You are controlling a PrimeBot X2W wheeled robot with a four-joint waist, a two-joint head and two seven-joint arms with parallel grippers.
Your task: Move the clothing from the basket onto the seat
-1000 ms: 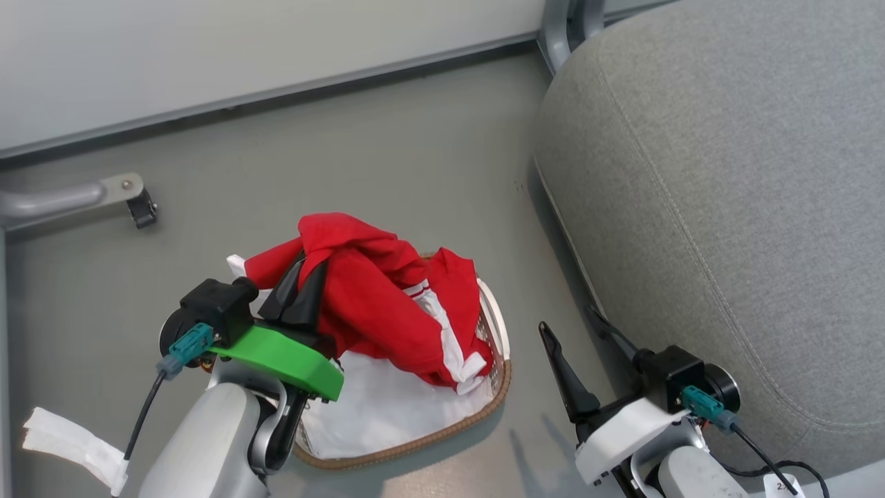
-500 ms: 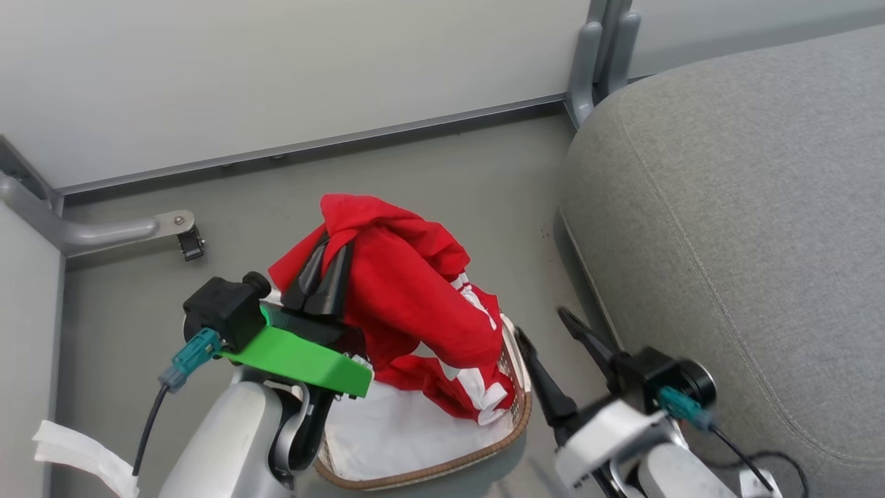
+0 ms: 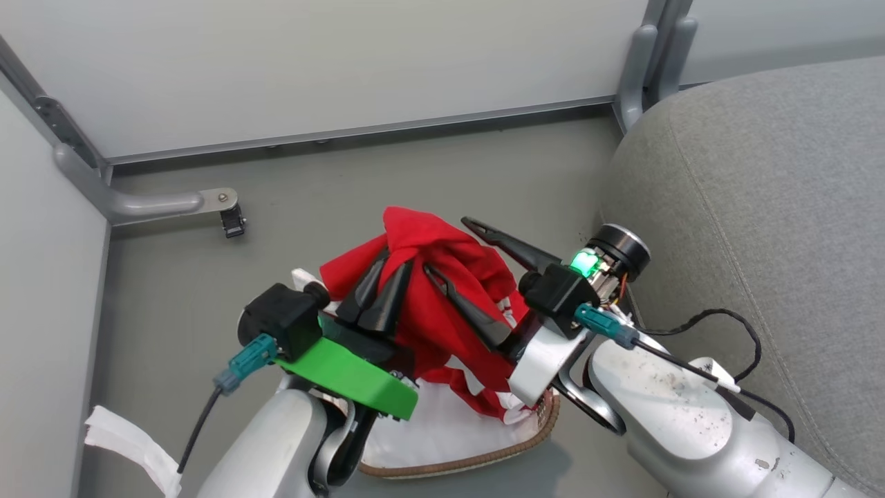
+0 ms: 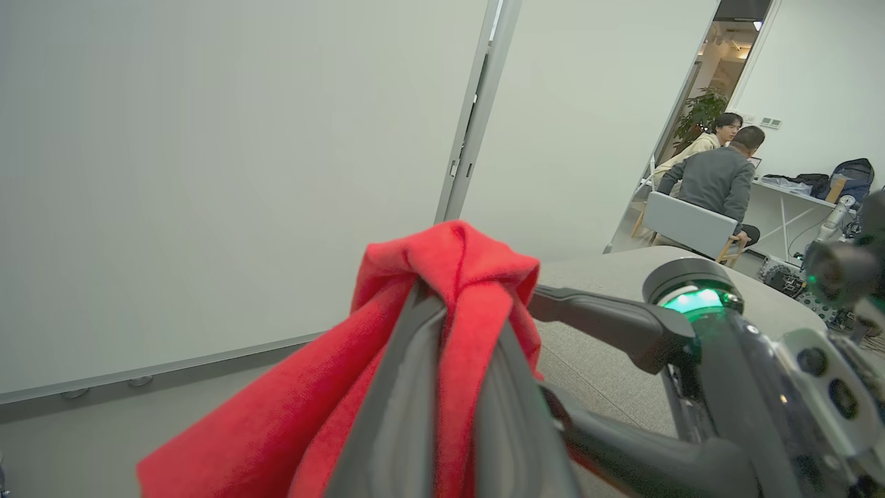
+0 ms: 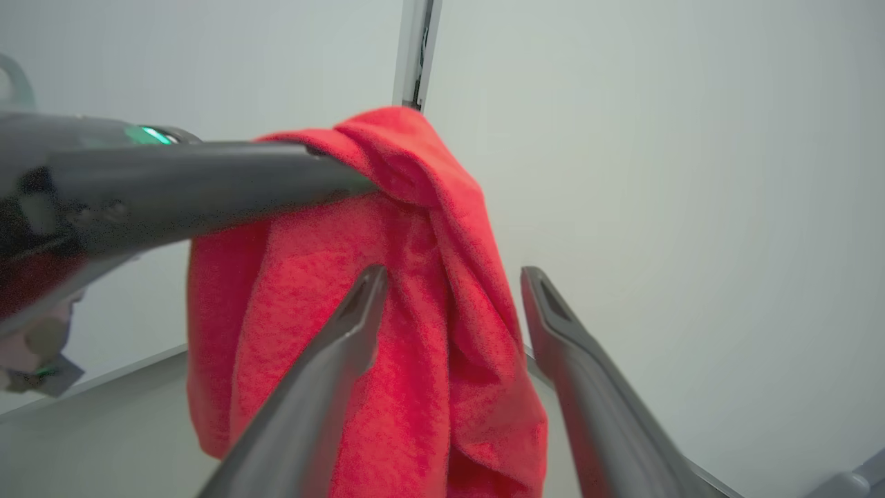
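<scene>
Left gripper (image 3: 395, 261): narrow, pinched on a bunched peak of the clothing (image 3: 432, 318), raised above the basket (image 3: 477, 460), with red folds and white-banded ends trailing down into it. Right gripper (image 3: 444, 243): wide, holding nothing, one finger in front of the hanging fabric and one behind, well above the basket, beside the left gripper at nearly its height. Probably mid-lift, with a second grasp being set up. To do it well: close the Right gripper lower on the drape, well below the left pinch and not on the same knot; take enough thickness of cloth to avoid slipping; keep the dark fingers of the two arms from striking each other. Then raise both high enough to carry every white-trimmed end clear of the basket's rim, to avoid dragging or tipping what looks like a light basket. Watch the plain white sheet (image 3: 442, 429) lying in the basket's bottom; cannot tell whether caught in the red folds. Swing toward the seat (image 3: 760, 207), grey and broad, to the robot's right of the basket and near it. Grey floor (image 3: 415, 173) all around the basket; pale wall panels (image 3: 346, 69) beyond the basket; a grey metal leg (image 3: 159, 204) with a small black caster to the basket's left. Far beyond the basket, through an opening in the left wrist view, two people (image 4: 712, 180) seated at a desk.
</scene>
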